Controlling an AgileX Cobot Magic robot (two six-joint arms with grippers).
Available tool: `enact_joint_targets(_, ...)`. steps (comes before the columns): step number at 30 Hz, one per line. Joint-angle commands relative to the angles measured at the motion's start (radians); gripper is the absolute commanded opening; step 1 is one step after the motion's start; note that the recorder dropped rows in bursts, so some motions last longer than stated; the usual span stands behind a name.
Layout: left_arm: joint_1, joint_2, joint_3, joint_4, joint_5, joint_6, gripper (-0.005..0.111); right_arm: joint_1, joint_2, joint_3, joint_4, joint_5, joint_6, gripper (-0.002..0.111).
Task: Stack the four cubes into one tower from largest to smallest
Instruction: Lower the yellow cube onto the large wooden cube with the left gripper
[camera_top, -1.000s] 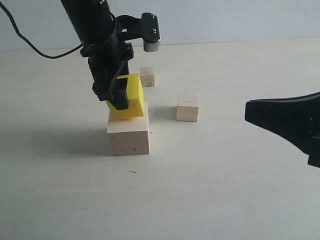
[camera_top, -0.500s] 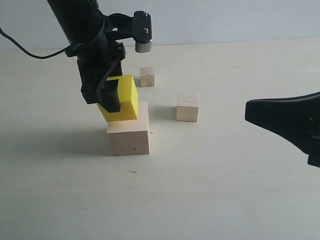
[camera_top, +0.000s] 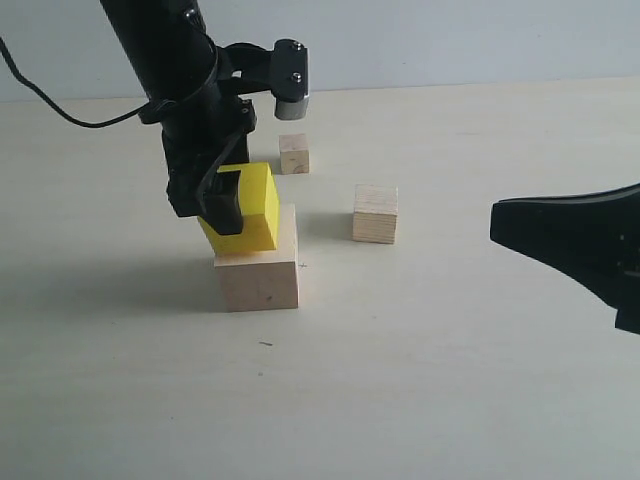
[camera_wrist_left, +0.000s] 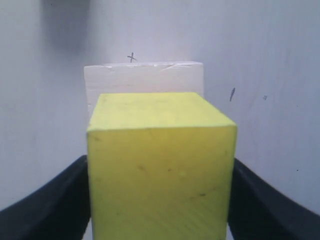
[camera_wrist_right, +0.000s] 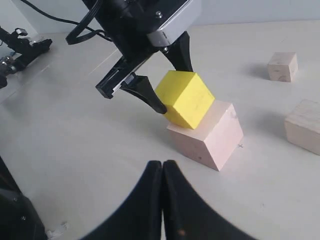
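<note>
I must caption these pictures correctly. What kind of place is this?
Probably a robotics lab bench: a bare pale tabletop, a plain wall behind it, and a black robot arm holding a yellow cube.

The largest cube (camera_top: 258, 280) stands on the surface (camera_top: 450, 380), left of centre; the second-largest cube (camera_top: 256, 205) sits on top of it, tilted, shifted towards its left side and overhanging that edge; the left claw (camera_top: 236, 205) comes from above with one finger on either side of this upper cube; the medium cube (camera_top: 375, 213) lies to the right of the stack and a little behind it; the smallest cube (camera_top: 294, 154) lies farther back, behind the stack; the right claw (camera_wrist_right: 162, 167) is far to the right, well apart from all the cubes.
</note>
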Motion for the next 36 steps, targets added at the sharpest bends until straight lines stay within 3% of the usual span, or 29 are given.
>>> enact_joint_targets(1, -0.003, -0.002, 0.0, -0.003, -0.001, 0.002, 0.003, 0.003, 0.001, -0.007, 0.0, 0.006, -0.009, 0.0)
enact_joint_targets(3, -0.003, -0.002, 0.0, -0.005, -0.001, 0.002, 0.011, 0.003, 0.001, -0.007, 0.0, 0.006, -0.009, 0.0)
enact_joint_targets(10, -0.003, -0.002, 0.0, -0.009, -0.001, -0.045, 0.061, 0.003, 0.001, -0.007, 0.0, 0.006, -0.009, 0.0)
enact_joint_targets(13, -0.003, -0.002, 0.0, -0.009, -0.001, -0.075, 0.069, 0.003, 0.001, -0.007, 0.0, 0.006, -0.009, 0.0)
enact_joint_targets(26, -0.003, -0.002, 0.0, 0.008, -0.001, -0.076, 0.067, 0.003, 0.001, -0.007, 0.0, 0.006, -0.009, 0.0)
enact_joint_targets(32, -0.003, -0.002, 0.0, 0.002, -0.001, -0.074, 0.024, 0.003, 0.001, -0.007, 0.0, 0.006, -0.009, 0.0)
enact_joint_targets(36, -0.003, -0.002, -0.001, 0.002, -0.008, -0.074, 0.015, 0.003, 0.001, -0.007, 0.0, 0.006, -0.009, 0.0)
